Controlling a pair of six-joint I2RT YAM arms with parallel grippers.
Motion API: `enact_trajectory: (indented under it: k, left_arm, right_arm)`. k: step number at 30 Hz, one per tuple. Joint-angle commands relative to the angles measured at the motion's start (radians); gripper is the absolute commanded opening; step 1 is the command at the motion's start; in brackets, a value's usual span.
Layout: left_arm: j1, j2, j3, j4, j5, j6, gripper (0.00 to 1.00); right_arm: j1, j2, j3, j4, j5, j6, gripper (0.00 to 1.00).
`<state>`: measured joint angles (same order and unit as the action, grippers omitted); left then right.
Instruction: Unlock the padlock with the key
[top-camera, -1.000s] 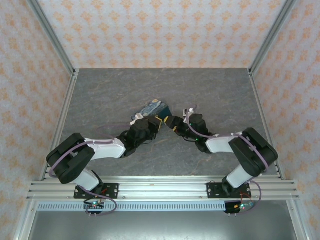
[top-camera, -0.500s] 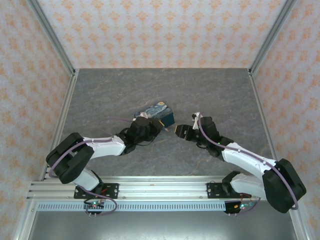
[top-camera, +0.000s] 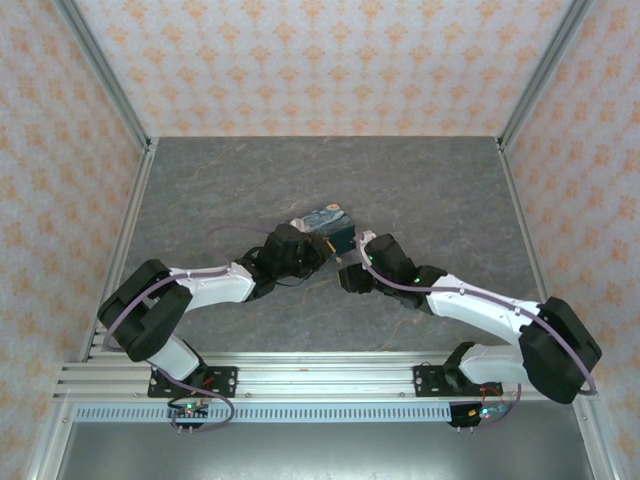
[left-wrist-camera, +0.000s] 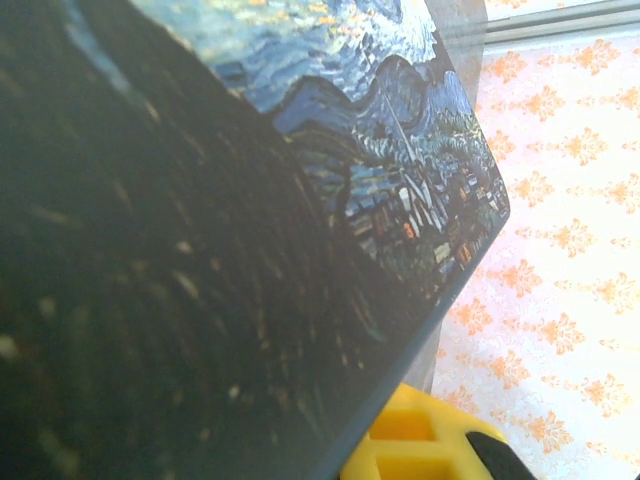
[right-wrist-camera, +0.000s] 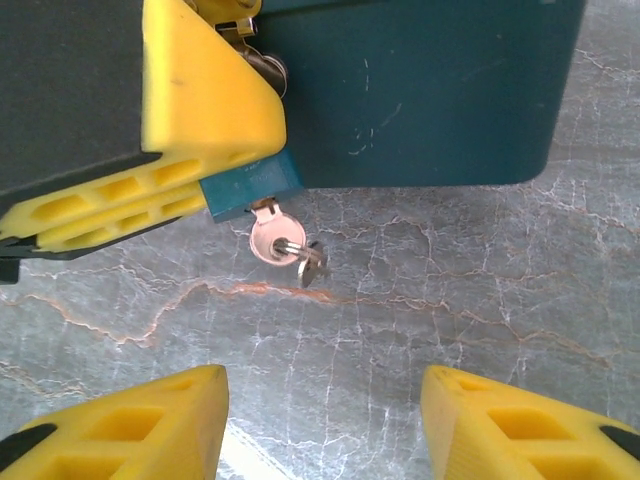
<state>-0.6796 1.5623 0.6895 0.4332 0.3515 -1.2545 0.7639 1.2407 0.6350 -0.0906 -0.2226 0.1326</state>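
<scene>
Ahead of the right claw (right-wrist-camera: 322, 400), spread apart, the key (right-wrist-camera: 272, 240) sticks from the padlock (right-wrist-camera: 430, 90); the left claw (top-camera: 316, 243) clamps it steady for turning.

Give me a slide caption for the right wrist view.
Open right gripper faces the key in the padlock, held by the left gripper.

teal-blue padlock (left-wrist-camera: 380, 130), silver key (right-wrist-camera: 271, 241), grey marbled table (right-wrist-camera: 470, 290)

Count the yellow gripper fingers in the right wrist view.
3. The right gripper has two, bottom left and bottom right, spread open. The left gripper has one finger on the padlock, top left; its other may be hidden.
</scene>
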Motion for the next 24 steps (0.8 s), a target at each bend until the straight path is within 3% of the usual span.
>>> enact_trajectory:
  k: [1, 14, 23, 24]
  left_arm:
    - [0.003, 0.014, 0.042, 0.002, 0.033, 0.033, 0.00]
    - [0.002, 0.025, 0.047, 0.012, 0.046, 0.029, 0.00]
    - [-0.007, 0.031, 0.044, 0.018, 0.048, 0.032, 0.00]
    - [-0.009, 0.037, 0.044, 0.016, 0.050, 0.033, 0.00]
  right_arm:
    - [0.008, 0.030, 0.045, -0.012, 0.044, -0.061, 0.53]
    - [0.010, 0.141, 0.114, 0.024, 0.042, -0.073, 0.48]
    - [0.010, 0.189, 0.158, 0.034, 0.068, -0.074, 0.33]
    - [0.010, 0.188, 0.162, 0.035, 0.066, -0.076, 0.28]
